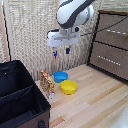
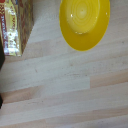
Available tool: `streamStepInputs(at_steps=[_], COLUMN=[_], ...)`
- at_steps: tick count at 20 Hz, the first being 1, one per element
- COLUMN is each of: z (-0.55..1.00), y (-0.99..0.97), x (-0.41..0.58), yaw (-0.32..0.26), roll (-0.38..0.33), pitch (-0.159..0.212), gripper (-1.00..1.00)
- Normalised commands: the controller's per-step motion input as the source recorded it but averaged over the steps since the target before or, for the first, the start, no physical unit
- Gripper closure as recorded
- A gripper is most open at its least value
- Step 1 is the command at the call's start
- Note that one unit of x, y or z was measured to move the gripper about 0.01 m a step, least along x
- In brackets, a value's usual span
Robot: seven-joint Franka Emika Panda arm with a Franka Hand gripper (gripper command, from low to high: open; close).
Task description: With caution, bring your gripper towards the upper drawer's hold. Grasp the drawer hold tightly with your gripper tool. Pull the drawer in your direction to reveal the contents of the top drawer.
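Seen in the exterior view, going from its left to its right with the gripper as the landmark: a black fabric box [image 1: 20, 95] fills the near corner, well below the gripper and to the exterior view's left of it. Next come a small printed carton [image 1: 47, 82], a blue bowl [image 1: 60, 76] and a yellow bowl [image 1: 68, 87] on the pale wooden floor [image 1: 95, 100] — all roughly beneath the gripper. The gripper [image 1: 61, 51] hangs in mid-air, fingers pointing down, wide open and holding nothing. To the exterior view's right of it, well apart, stands the dark cabinet; the top drawer [image 1: 113, 29] sits at about the gripper's height, and the drawer hold [image 1: 119, 32] runs as a thin horizontal bar across its front. The gripper looks downward — not sideways toward that bar. The wrist view shows only floor, the yellow bowl and the carton.
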Motion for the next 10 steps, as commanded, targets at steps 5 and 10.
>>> streamStepInputs(at_steps=[5, 10], z=[0.34, 0.46], y=[-0.23, -0.23], x=[-0.075, -0.061], yaw=[0.109, 0.148], roll=[-0.158, -0.204], pitch=[-0.038, -0.082], gripper=[-1.00, -1.00])
